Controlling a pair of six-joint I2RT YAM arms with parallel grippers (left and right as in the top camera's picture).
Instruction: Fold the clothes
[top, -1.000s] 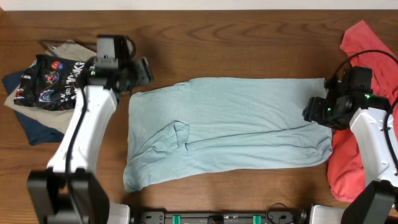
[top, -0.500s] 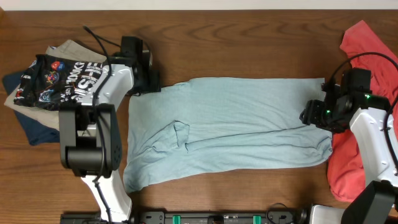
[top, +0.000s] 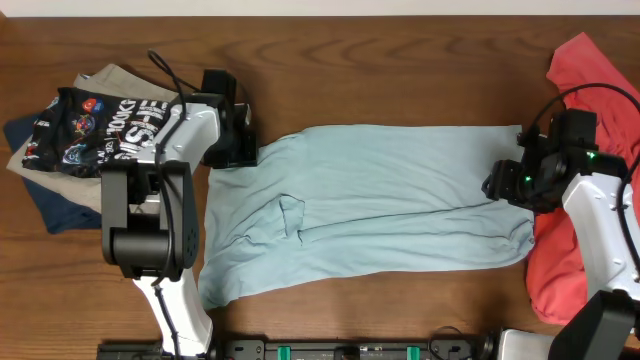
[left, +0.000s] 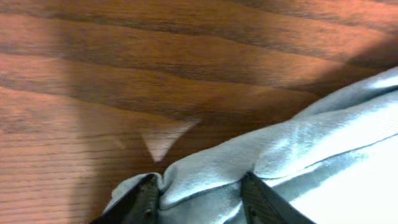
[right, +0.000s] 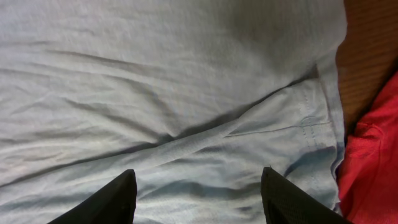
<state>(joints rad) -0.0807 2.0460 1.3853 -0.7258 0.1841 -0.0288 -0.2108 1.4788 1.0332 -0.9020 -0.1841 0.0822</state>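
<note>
— Where did the T-shirt (top: 370, 205) lie?
— Spread flat across the middle of the table (top: 400, 60), its long side running left to right. Its near left corner reached closest to the robot's bases, and a small pucker sat in the left half.
— And the right gripper (right: 198, 180)?
— A little further back, over the shirt's right end, close to a stitched hem. Its two black fingers stood well apart with only creased cloth showing between them. It held nothing.
— The left gripper (left: 200, 190)?
— Further still, at the shirt's far left corner. One finger sat on each side of a raised ridge of the blue edge. Whether they pinched it or merely straddled it, I could not tell.
— What else was on the wood?
— A red garment (top: 590, 70) lay just beside the shirt's right end and ran back to the far right corner. Off to the far left, a black garment with white lettering (top: 90, 130) rested on a khaki garment (top: 115, 78) and a dark blue garment (top: 55, 210).
</note>
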